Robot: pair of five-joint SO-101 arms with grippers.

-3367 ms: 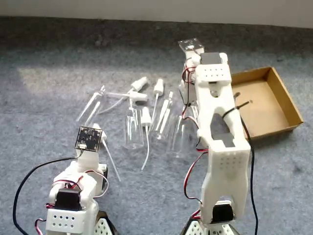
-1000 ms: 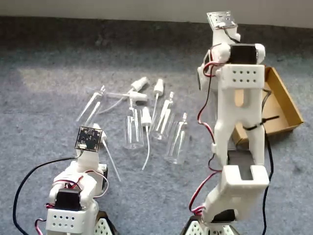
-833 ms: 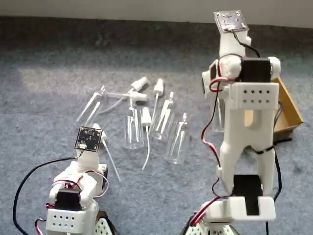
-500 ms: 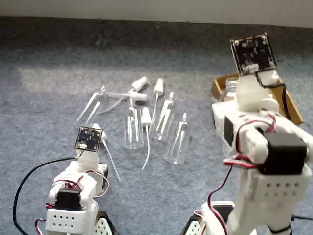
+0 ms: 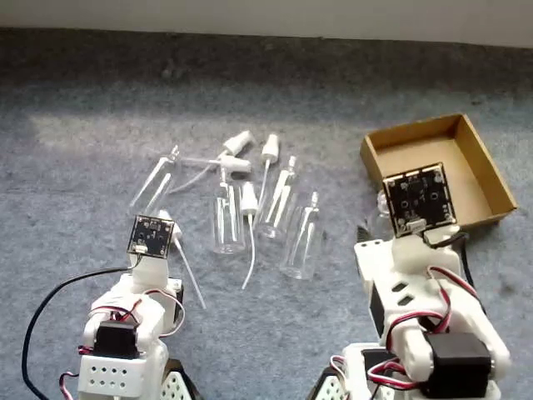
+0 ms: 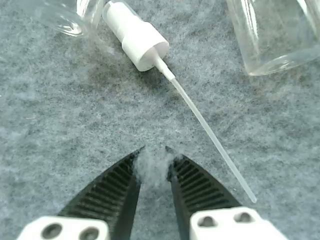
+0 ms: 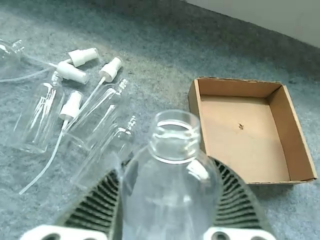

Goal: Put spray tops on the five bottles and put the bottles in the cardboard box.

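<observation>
Right wrist view shows you the right claw [image 7: 170, 200] closed around a clear bottle [image 7: 174, 150], with its ribbed black fingers [image 7: 97, 202] pressing on both sides of the round body. The neck is open and threaded, and it has no top on it.

A few seconds ago this arm was stretched far out over the group of bottles. Since then it has lifted, swung toward the box side and folded back. Now the bottle hangs just beside the near corner of the cardboard box [image 5: 433, 167], not inside it. I judge that the pick is done, but this bottle needs a top first, and no bottle is in the box yet.

The left claw [image 6: 153, 162] has not moved. Its pointed jaws stand a little apart with nothing between them, low over the carpet [image 5: 83, 167], near a white spray top [image 6: 137, 40] with a long thin dip tube [image 6: 210, 135].

Farther out, the other bottles [image 5: 225, 221] lie on their sides among loose tops. They are smooth and transparent, so probably slippery. The carpet is grey and fuzzy. The box is plain brown card with low walls.
</observation>
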